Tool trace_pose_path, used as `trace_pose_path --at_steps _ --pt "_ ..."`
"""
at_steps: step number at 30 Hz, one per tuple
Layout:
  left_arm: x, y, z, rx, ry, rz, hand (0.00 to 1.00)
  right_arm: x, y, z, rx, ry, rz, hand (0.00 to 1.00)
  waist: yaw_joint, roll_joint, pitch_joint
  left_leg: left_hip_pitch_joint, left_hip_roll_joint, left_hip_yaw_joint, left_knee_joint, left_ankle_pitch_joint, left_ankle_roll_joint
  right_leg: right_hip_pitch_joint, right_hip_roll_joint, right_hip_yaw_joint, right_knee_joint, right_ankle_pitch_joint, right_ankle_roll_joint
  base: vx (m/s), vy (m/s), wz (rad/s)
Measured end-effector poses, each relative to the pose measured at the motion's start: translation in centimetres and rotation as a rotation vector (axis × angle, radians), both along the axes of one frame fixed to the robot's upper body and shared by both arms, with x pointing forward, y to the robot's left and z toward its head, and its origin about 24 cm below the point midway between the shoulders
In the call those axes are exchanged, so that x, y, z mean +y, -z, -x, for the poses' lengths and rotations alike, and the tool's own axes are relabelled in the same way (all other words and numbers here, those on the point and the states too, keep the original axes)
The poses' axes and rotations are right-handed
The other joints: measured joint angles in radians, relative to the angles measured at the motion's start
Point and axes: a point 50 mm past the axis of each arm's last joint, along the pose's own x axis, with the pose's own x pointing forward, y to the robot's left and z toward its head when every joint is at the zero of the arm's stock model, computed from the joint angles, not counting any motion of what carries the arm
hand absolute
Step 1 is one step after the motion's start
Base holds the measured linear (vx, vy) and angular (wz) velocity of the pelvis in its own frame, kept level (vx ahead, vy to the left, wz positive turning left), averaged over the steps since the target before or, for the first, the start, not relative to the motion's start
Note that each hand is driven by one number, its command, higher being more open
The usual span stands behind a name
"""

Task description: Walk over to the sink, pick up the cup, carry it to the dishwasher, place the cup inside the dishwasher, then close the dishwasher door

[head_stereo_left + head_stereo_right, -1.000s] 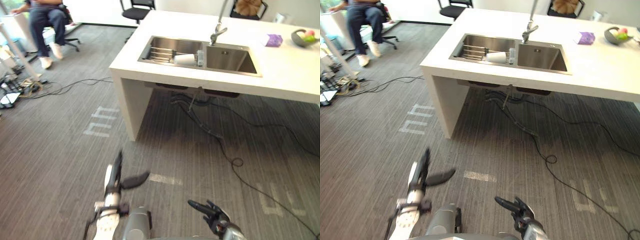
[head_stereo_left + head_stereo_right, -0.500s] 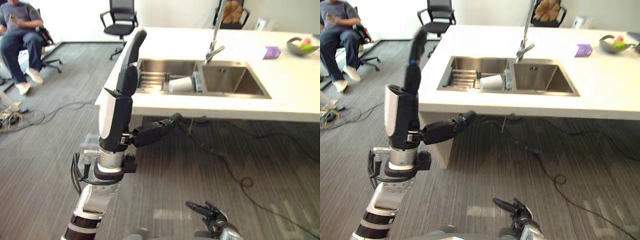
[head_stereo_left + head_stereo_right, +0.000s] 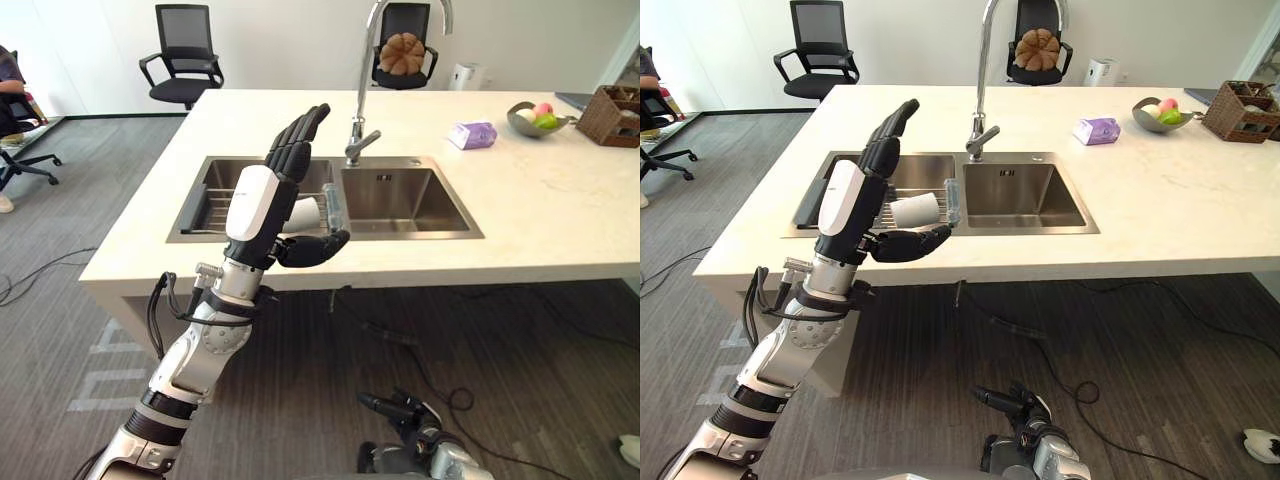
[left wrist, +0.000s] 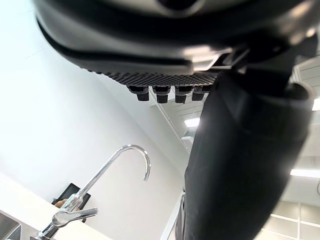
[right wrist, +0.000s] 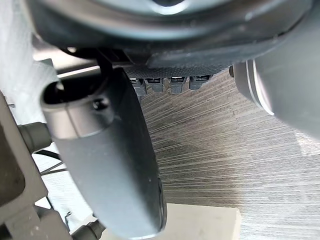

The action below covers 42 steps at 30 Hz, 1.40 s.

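Note:
A white cup lies on its side on a wire rack in the left basin of the steel sink, set in a pale counter. My left hand is raised in front of that basin, fingers straight and pointing up, thumb spread toward the cup, holding nothing. In the left eye view it hides part of the cup. My right hand hangs low near the floor with relaxed fingers, thumb out, empty.
A tall curved faucet stands behind the basins. A purple tissue pack, a fruit bowl and a wicker basket sit on the counter's right. Office chairs stand beyond. Cables lie under the counter.
The camera has come close to the counter and now faces the sink squarely. My left hand rose from near the floor to in front of the left basin. The right hand stays low.

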Motion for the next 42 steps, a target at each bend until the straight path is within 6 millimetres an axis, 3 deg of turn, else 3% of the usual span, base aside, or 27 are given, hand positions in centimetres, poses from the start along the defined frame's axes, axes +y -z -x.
trace_pose_path --at_steps 1,3,4,5,6,7,8,9,10,11,14,19,21,24,26,27,28,30,31,32,35,37,42 --pt "0.0 -0.2 -0.2 0.007 -0.005 -0.008 1.00 -0.3 -0.1 0.2 -0.004 -0.022 0.008 1.00 0.002 0.014 0.006 -0.054 0.026 -0.002 0.111 0.071 0.007 0.036 0.016 -0.006 -0.034 -0.002 -0.009 0.20 -0.156 0.13" --pt "0.0 -0.3 -0.3 0.023 -0.017 -0.019 1.00 -0.5 -0.1 0.6 0.004 -0.044 0.010 1.00 0.006 0.032 0.000 -0.130 0.080 0.002 0.271 0.133 0.006 0.095 0.041 -0.020 -0.083 -0.006 -0.023 0.22 -0.083 0.17" --pt "0.0 -0.4 -0.4 0.025 -0.016 -0.026 1.00 -1.0 0.0 1.1 0.021 -0.039 0.018 1.00 0.003 0.041 -0.005 -0.179 0.106 0.021 0.325 0.077 0.006 0.139 0.047 -0.034 -0.111 -0.011 -0.032 0.28 -0.071 0.29" --pt "0.1 -0.6 -0.6 0.021 -0.011 -0.045 1.00 -1.4 0.3 1.7 0.047 -0.033 0.029 1.00 0.004 0.028 -0.004 -0.210 0.104 0.069 0.287 0.004 0.003 0.178 0.042 -0.038 -0.152 -0.011 -0.032 0.21 -0.048 0.23" --pt "0.2 -0.8 -0.6 0.014 -0.012 -0.056 1.00 -1.6 0.5 2.0 0.062 -0.031 0.033 1.00 0.006 0.026 -0.005 -0.215 0.097 0.094 0.234 -0.024 0.001 0.193 0.037 -0.038 -0.168 -0.011 -0.033 0.21 -0.020 0.05" --pt "0.6 -1.4 -0.8 -0.004 -0.020 -0.077 1.00 -2.0 0.7 2.5 0.086 -0.026 0.041 1.00 0.014 0.025 -0.008 -0.213 0.066 0.132 0.058 -0.055 -0.007 0.209 0.022 -0.036 -0.192 -0.007 -0.028 0.19 0.026 -0.03" --pt "1.0 -2.1 -1.1 -0.022 -0.032 -0.093 1.00 -2.4 0.8 2.7 0.098 -0.024 0.050 1.00 0.016 0.026 -0.011 -0.208 0.022 0.147 -0.161 -0.045 -0.013 0.212 0.007 -0.035 -0.206 -0.001 -0.020 0.19 0.052 -0.02" --pt "1.1 -2.4 -1.2 -0.029 -0.039 -0.096 1.00 -2.5 0.8 2.8 0.104 -0.023 0.053 1.00 0.016 0.027 -0.014 -0.205 0.005 0.147 -0.262 -0.023 -0.016 0.212 0.000 -0.034 -0.211 -0.001 -0.011 0.24 0.127 -0.06" --pt "1.2 -3.1 -1.6 -0.043 -0.052 -0.097 1.00 -2.8 0.9 2.9 0.115 -0.022 0.058 1.00 0.023 0.028 -0.015 -0.196 -0.031 0.135 -0.429 0.103 -0.028 0.210 -0.014 -0.021 -0.210 -0.005 0.008 0.22 0.125 -0.18" --pt "1.2 -3.3 -1.9 -0.039 -0.064 -0.105 1.00 -3.0 0.9 3.0 0.121 -0.023 0.064 1.00 0.029 0.034 -0.024 -0.169 -0.050 0.137 -0.501 0.193 -0.021 0.210 -0.020 -0.008 -0.205 -0.004 0.041 0.23 0.126 -0.17" --pt "1.4 -3.5 -3.0 0.014 -0.093 -0.138 1.00 -1.9 1.0 2.6 0.112 -0.026 0.038 1.00 0.025 -0.004 -0.033 -0.154 -0.093 0.156 -0.535 0.193 -0.013 0.204 -0.059 0.011 -0.217 -0.009 0.063 0.25 0.121 -0.07" --pt "1.7 -3.1 -5.4 0.190 -0.110 -0.307 1.00 -1.3 1.0 2.6 0.127 -0.026 0.022 1.00 0.025 -0.010 -0.036 -0.076 -0.134 0.178 -0.581 0.191 -0.013 0.252 -0.094 0.039 -0.225 -0.030 0.091 0.11 0.052 -0.13" --pt "0.9 -4.0 -5.8 0.204 -0.062 -0.333 1.00 -1.4 1.0 2.5 0.124 -0.007 0.022 1.00 0.024 -0.009 -0.037 -0.061 -0.140 0.175 -0.597 0.177 -0.005 0.236 -0.100 0.041 -0.179 -0.063 0.095 0.01 0.006 -0.02" --pt "-0.3 -4.6 -5.8 0.232 0.029 -0.370 1.00 -1.4 1.1 2.8 0.131 0.043 0.013 1.00 0.013 -0.055 -0.042 0.001 -0.189 0.171 -0.630 0.142 0.011 0.205 -0.161 0.047 -0.002 -0.165 0.115 0.02 0.061 0.01" --pt "-0.4 -4.3 -5.8 0.279 0.070 -0.375 1.00 -1.9 0.9 2.4 0.110 0.053 0.023 1.00 0.003 -0.073 -0.036 0.046 -0.213 0.169 -0.654 0.133 0.024 0.115 -0.205 0.050 0.246 -0.178 0.089 0.04 0.064 0.04" --pt "-0.3 -4.0 -5.7 0.318 0.098 -0.390 1.00 -2.0 0.7 2.1 0.091 0.053 0.026 1.00 -0.015 -0.067 -0.042 0.072 -0.211 0.159 -0.653 0.124 0.037 0.064 -0.220 0.048 0.371 -0.153 0.040 0.08 0.073 0.18" --pt "-0.3 -3.9 -5.7 0.340 0.119 -0.393 1.00 -1.9 0.8 2.2 0.097 0.049 0.026 1.00 -0.018 -0.066 -0.049 0.068 -0.206 0.161 -0.643 0.125 0.034 0.054 -0.220 0.040 0.345 -0.158 0.029 0.10 0.052 0.13" --pt "0.3 -4.3 -5.6 0.364 0.148 -0.395 1.00 -1.3 0.9 2.3 0.115 0.023 0.009 1.00 -0.012 -0.095 -0.064 0.050 -0.208 0.169 -0.619 0.113 0.025 0.061 -0.213 0.016 0.154 -0.112 0.041 0.13 0.014 -0.06" --pt "0.9 -4.4 -5.6 0.413 0.174 -0.375 1.00 -0.8 1.1 2.8 0.137 0.016 -0.008 1.00 -0.011 -0.103 -0.073 0.032 -0.191 0.170 -0.611 0.109 0.020 0.114 -0.179 0.020 0.000 -0.081 0.089 0.15 -0.016 -0.12" --pt "1.1 -4.4 -5.7 0.426 0.175 -0.373 1.00 -0.8 1.2 2.8 0.141 0.016 -0.012 1.00 -0.010 -0.102 -0.073 0.021 -0.184 0.171 -0.604 0.108 0.017 0.128 -0.167 0.021 -0.046 -0.058 0.116 0.14 -0.030 -0.16" --pt "1.8 -3.7 -6.1 0.500 0.161 -0.388 1.00 -1.1 1.2 2.8 0.157 0.016 -0.015 1.00 -0.014 -0.092 -0.057 0.004 -0.161 0.159 -0.565 0.089 0.006 0.178 -0.140 0.021 -0.156 -0.002 0.120 0.08 -0.017 -0.15" --pt "1.8 -3.3 -6.2 0.529 0.174 -0.388 1.00 -1.6 1.2 3.2 0.174 0.018 -0.009 1.00 -0.016 -0.074 -0.045 0.004 -0.132 0.154 -0.497 0.036 -0.001 0.231 -0.113 0.022 -0.212 0.018 0.119 0.06 -0.004 -0.10" --pt "1.8 -3.3 -6.3 0.579 0.212 -0.299 1.00 -2.3 1.4 3.8 0.201 0.019 0.001 1.00 -0.015 -0.061 -0.036 -0.008 -0.123 0.153 -0.486 0.026 -0.003 0.249 -0.095 0.022 -0.272 0.050 0.117 -0.02 -0.007 -0.04"
